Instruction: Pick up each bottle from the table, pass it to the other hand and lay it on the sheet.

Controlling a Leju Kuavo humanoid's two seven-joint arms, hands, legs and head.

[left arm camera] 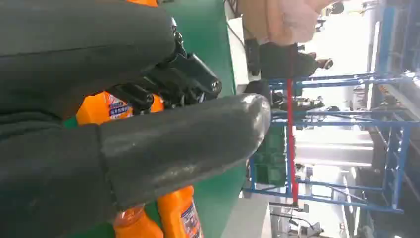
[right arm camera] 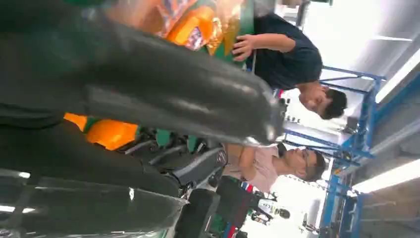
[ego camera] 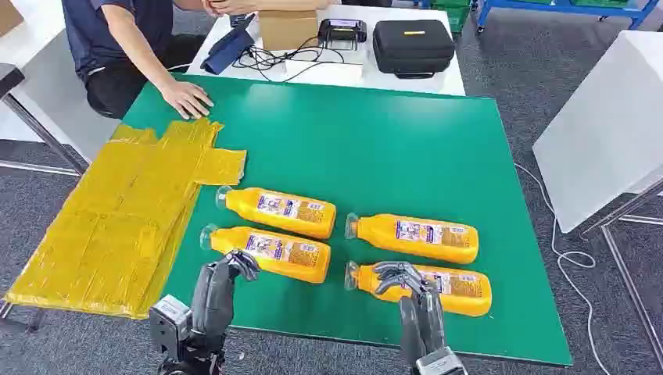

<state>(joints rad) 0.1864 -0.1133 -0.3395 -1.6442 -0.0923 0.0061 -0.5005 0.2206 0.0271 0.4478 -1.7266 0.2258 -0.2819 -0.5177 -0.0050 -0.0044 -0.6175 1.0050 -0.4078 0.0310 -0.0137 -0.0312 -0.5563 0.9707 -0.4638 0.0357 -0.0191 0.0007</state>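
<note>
Green tabletop (ego camera: 375, 148) on grey carpet: we log four orange bottles, labels unreadable, both hands' fingers curled, nothing held.

Lab or workshop: blue racks (ego camera: 563, 8), cabled equipment (ego camera: 342, 31), grey carpet (ego camera: 508, 70).

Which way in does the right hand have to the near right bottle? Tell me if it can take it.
Probably yes. The right hand hovers high above the table, short of the near right bottle, fingers curled, and nothing lies between them. The neighbouring bottles lie apart from it.
</note>
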